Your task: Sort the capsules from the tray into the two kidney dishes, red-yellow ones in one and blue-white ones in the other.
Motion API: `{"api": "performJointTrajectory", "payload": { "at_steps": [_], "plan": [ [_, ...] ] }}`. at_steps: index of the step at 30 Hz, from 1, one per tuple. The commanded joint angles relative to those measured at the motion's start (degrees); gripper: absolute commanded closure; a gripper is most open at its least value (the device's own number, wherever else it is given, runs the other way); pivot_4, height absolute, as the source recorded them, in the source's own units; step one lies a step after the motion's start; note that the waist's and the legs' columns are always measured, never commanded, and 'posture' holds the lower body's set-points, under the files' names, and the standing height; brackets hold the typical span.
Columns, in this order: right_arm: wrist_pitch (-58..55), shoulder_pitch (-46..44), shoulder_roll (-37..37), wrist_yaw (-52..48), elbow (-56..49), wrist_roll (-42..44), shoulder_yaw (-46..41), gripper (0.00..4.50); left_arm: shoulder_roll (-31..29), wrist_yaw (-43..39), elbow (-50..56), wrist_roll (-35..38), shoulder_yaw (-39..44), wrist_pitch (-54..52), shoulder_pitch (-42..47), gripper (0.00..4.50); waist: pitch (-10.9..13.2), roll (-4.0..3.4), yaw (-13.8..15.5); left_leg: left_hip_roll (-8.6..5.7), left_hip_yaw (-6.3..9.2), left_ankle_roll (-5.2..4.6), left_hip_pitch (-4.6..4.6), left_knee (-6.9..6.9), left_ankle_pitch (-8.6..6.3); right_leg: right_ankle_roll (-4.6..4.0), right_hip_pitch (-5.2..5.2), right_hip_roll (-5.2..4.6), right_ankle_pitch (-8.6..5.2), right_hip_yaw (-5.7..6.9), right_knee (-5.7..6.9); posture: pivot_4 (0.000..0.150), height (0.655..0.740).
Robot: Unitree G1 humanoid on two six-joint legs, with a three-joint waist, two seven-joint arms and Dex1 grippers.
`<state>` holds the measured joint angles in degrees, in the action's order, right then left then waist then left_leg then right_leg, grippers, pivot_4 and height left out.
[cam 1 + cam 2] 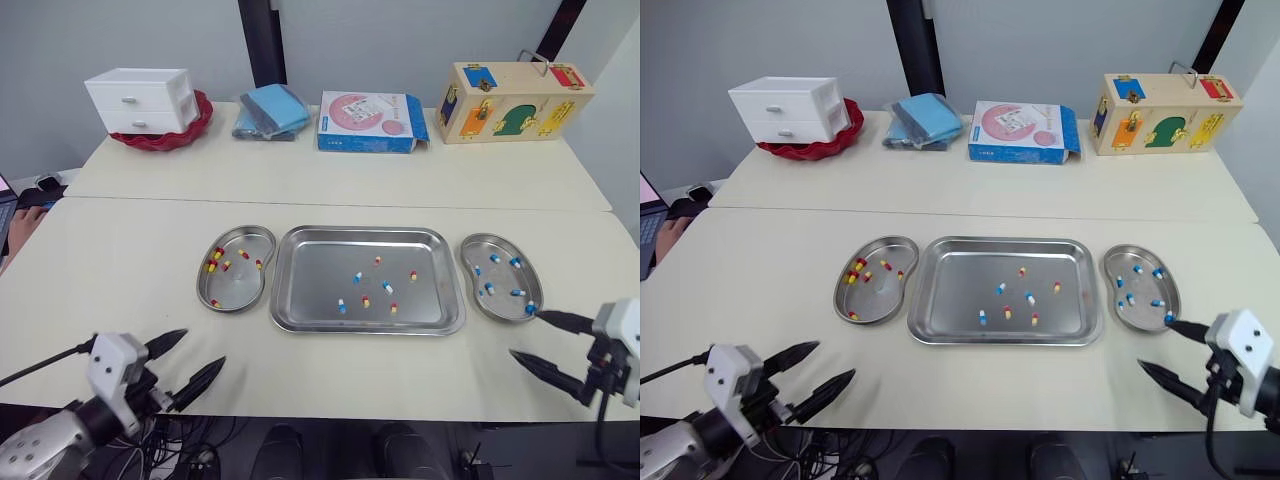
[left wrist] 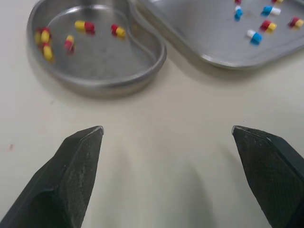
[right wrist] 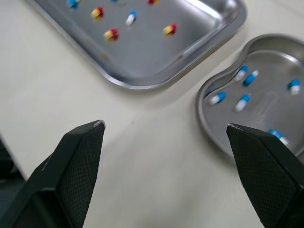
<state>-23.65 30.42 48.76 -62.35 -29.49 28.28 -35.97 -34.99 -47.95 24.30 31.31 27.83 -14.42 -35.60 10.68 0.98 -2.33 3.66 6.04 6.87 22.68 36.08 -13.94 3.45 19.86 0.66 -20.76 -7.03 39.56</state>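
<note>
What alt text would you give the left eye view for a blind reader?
A steel tray with loose capsules sits on a pale table between two kidney dishes, the left dish holding red-yellow capsules, the right dish blue-white ones. The left claw and right claw hover open at the table's near edge.

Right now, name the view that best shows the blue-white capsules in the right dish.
Right wrist view: the blue-white capsules lie close and distinct in the right dish. Both eye views show the whole dish, capsules tiny; the left wrist view faces the other dish.
</note>
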Motion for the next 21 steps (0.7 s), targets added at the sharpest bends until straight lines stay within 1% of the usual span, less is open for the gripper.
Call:
{"api": "performJointTrajectory", "payload": {
  "at_steps": [1, 3, 6, 21],
  "plan": [
    [4.5, 4.3, 0.7, -5.2, 0.8, -1.7, -3.1, 0.1, 0.4, -1.5, -0.9, -0.2, 2.9, 2.3, -1.6, 0.0, 0.0, 0.03, 0.0, 0.01, 0.0, 0.0, 0.0, 0.0, 0.0, 0.0, -0.02, 0.0, 0.0, 0.01, -0.05, 0.15, 0.74],
    [4.5, 6.5, 0.3, -5.8, 1.5, -2.1, -3.8, 0.1, 0.5, -1.8, -1.6, -0.3, 3.4, 2.7, -1.8, 0.0, 0.0, 0.07, 0.1, 0.0, 0.0, 0.0, 0.0, 0.0, 0.0, 0.01, -0.09, 0.0, 0.0, 0.0, -0.14, 0.15, 0.74],
    [4.8, 7.1, -0.5, -5.4, 1.4, -2.1, -3.5, 0.1, 0.4, -1.9, -1.4, -0.6, 3.2, 3.0, -1.9, 0.0, 0.0, 0.12, 0.4, 0.01, 0.01, 0.0, -0.01, 0.0, 0.0, 0.02, -0.15, 0.0, 0.01, 0.01, -0.26, 0.15, 0.74],
    [6.6, 7.6, -2.0, -4.1, -0.1, -3.5, -1.5, 0.1, -0.1, 0.4, 4.8, 0.5, 4.0, -1.7, -3.3, 0.0, 0.0, 0.12, 0.5, 0.02, 0.01, -0.01, -0.07, -0.01, -0.01, 0.07, -0.31, -0.01, 0.05, 0.0, -0.45, 0.15, 0.74]
  ]
}}
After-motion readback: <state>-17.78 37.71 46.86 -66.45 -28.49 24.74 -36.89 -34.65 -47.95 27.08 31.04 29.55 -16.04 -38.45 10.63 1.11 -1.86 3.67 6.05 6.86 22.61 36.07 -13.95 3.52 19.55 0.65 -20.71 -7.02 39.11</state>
